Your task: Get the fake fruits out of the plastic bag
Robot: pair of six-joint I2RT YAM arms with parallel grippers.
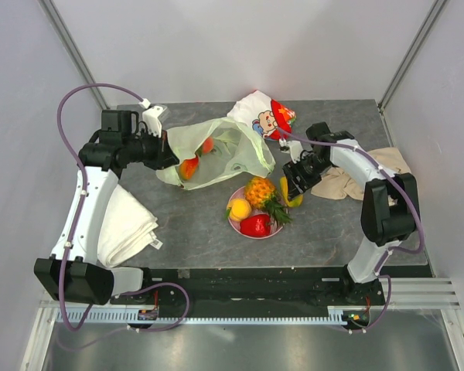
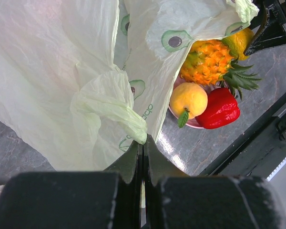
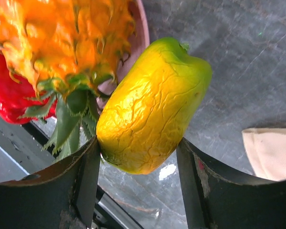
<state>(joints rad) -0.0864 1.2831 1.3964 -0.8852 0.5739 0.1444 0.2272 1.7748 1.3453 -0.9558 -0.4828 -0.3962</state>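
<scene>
- A thin pale-green plastic bag (image 1: 232, 147) lies with its long side left to right on the grey desk (image 1: 193, 224). It has avocado prints, and only the letters "co" can be read.
- The left pincer (image 2: 143, 143) is closed together on a fold of the bag.
- Two red-orange plastic fruits show inside the bag.
- The right pincer (image 3: 137, 143) clamps a yellow-green plastic mango (image 3: 152, 105), its green end pointing away from the wrist.
- The mango is just beside a pink round plate (image 1: 230, 215) that holds an orange plastic pineapple (image 1: 257, 189).

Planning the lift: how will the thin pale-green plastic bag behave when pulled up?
Likely floppy: the thin pale-green plastic bag lies crumpled in folds. Probably light, though two red-orange plastic fruits inside may roll. Its smooth film could slip from the left tool.
</scene>
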